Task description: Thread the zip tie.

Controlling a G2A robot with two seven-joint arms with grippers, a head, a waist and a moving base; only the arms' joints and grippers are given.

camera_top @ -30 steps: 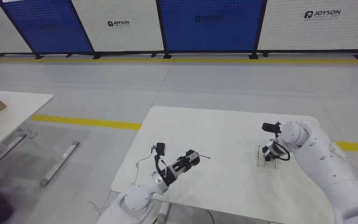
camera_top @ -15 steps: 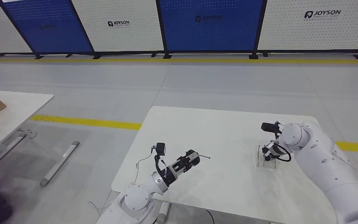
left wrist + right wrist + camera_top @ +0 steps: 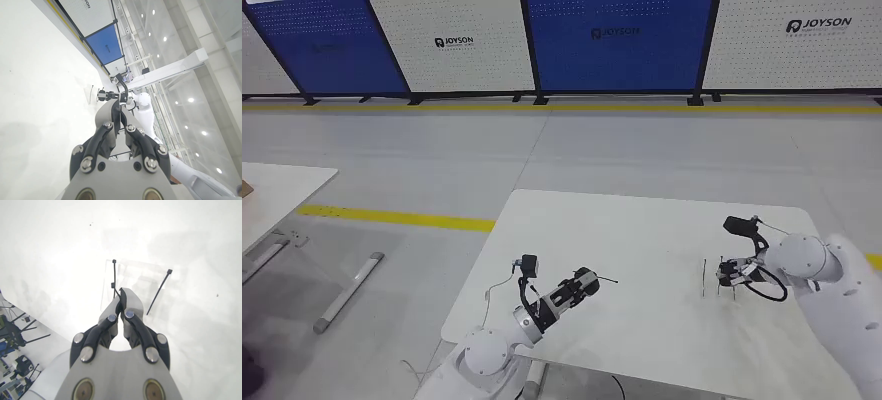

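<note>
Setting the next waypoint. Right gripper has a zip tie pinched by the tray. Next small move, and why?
Probably a short straight lift of the right gripper. It is shut on the zip tie, whose head hangs right beside a loose tie on the clear tray; a second loose tie lies nearby. Rising first should avoid dragging either.

Right arm bent down, the right gripper [image 3: 121, 293] pinched on a zip tie [image 3: 112, 285]. Left arm stretched low and level, the left gripper [image 3: 588, 282] closed on a thin black strip [image 3: 608, 280]
</note>
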